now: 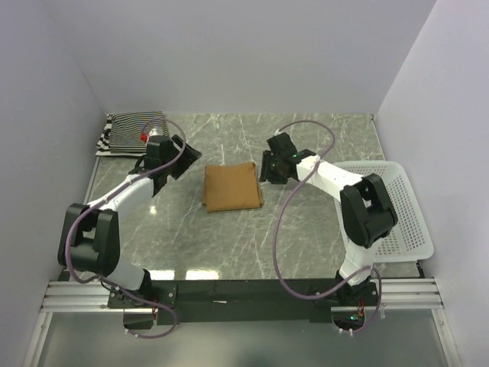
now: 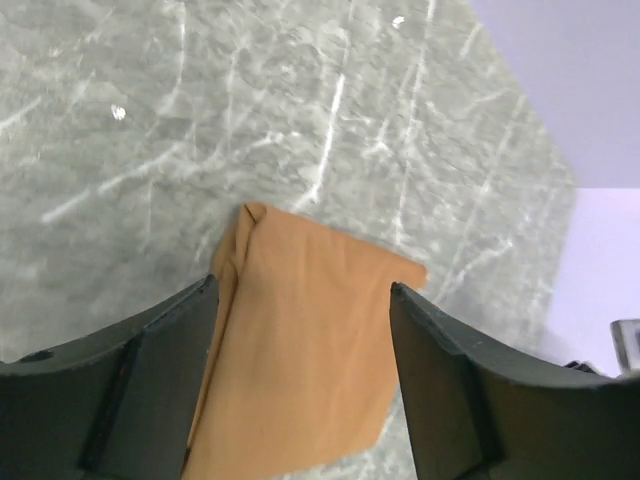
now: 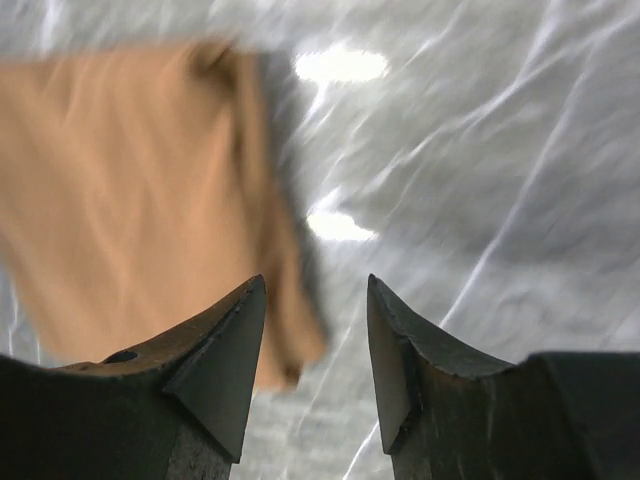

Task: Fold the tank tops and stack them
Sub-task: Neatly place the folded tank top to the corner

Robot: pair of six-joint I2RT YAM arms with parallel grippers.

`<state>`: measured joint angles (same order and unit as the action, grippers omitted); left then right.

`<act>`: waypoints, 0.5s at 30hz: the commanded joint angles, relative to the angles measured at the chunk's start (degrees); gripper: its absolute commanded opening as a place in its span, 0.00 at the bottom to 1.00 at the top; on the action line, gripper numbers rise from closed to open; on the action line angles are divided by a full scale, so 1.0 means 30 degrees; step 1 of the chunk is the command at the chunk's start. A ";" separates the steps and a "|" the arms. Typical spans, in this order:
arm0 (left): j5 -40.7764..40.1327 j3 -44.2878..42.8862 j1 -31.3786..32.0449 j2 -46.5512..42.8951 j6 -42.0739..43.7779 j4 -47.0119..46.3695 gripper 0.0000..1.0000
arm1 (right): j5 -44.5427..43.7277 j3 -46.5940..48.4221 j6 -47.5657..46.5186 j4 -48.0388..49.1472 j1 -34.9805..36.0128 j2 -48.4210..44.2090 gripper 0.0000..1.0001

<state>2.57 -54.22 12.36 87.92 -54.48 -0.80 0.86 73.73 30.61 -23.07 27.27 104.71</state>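
Tan top (image 1: 232, 187) lies folded square in the middle of the worktop (image 1: 306, 138), with the left gripper (image 2: 302, 295) near its left edge and the right gripper (image 3: 316, 285) near its right edge, both with fingers apart and gripping nothing. In the far left corner, well apart from it, the striped tops (image 1: 126, 130) sit folded; whether that pile is one piece or two I cannot tell. The right wrist view is blurred, and the right arm partly hides the white basket (image 1: 401, 202) at the right edge.
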 commanded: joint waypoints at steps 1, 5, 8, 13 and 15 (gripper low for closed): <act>0.0489 0.1981 0.0128 -0.0332 -0.0239 -0.0231 0.75 | -0.1369 -0.0963 0.0488 0.1244 0.1748 -0.1414 0.52; 0.1864 0.3129 0.0362 0.0017 0.0403 -0.0759 0.79 | -0.1751 -0.1873 0.0870 0.1713 0.2775 -0.1476 0.52; 0.2394 0.3569 0.0567 0.0486 0.0785 -0.1110 0.80 | -0.1345 -0.1961 0.1017 0.1860 0.3070 -0.0601 0.50; 0.2338 0.3775 0.0919 0.1073 0.1255 -0.0791 0.80 | -0.1548 -0.2663 0.1281 0.2093 0.2953 0.0224 0.45; 0.2366 0.3746 0.1036 0.1512 0.1489 -0.0701 0.80 | -0.1403 -0.2985 0.1281 0.2269 0.2836 0.0575 0.42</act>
<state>8.29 -42.96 14.90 91.07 -52.47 -2.04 -2.15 66.13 33.63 -17.96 36.51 105.32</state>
